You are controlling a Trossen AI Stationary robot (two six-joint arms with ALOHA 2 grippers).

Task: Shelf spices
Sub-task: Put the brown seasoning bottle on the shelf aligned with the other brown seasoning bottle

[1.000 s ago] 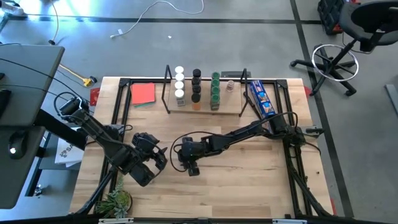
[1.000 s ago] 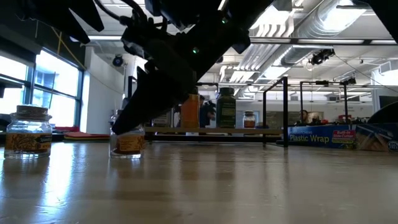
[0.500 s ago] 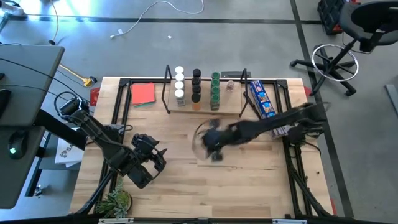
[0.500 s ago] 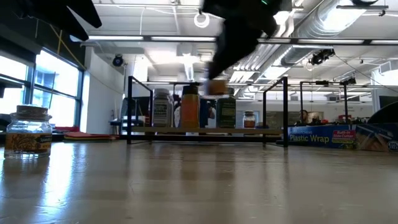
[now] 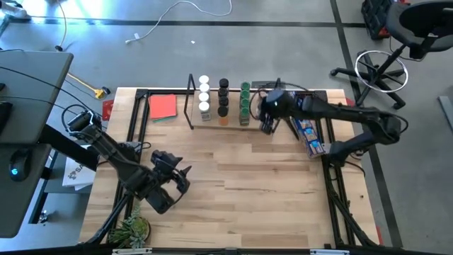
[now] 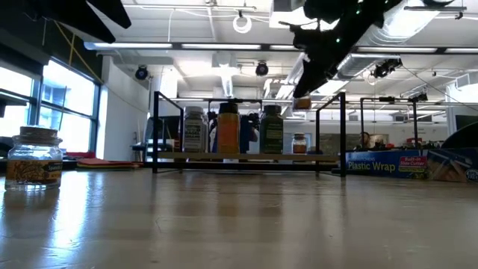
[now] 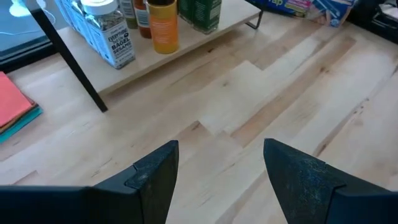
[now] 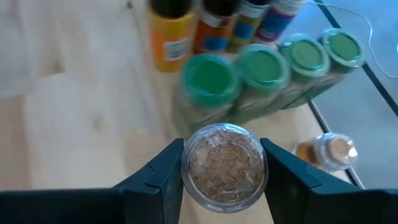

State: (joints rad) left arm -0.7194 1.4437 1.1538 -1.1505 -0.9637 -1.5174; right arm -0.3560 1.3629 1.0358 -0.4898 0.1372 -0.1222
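The right gripper (image 5: 267, 122), a dark 2-finger claw on the right arm, was down at the middle of the light wooden table (image 5: 283, 205) 1 second ago, closed round a small jar standing there. Now it hangs above the right end of the shelf (image 5: 233, 122), the low wooden board in a thin black wire frame at the table's far edge, and the spot in the middle of the table is bare. So 1 more jar has been lifted and carried across; by my reading the carry is nearly done and only the lowering and release are left.

In the right wrist view the fingers (image 8: 163, 180) are partly closed and clamp a small clear glass spice jar of tan powder (image 8: 224, 165) from both sides. It is in the air over the shelf board, just beside the row of 4 green-lidded jars (image 8: 267, 65) and near a small amber jar with a clear lid (image 8: 333, 151) already on the board. The low view shows the held jar above the rack, not yet touching it.

The left gripper (image 7: 217, 174) waits over the table's near-left part, as it did 1 second ago, fingers apart and empty. A clear glass jar with a silvery lid (image 6: 32, 158) stands on the table, unshelved, so the job is not finished.
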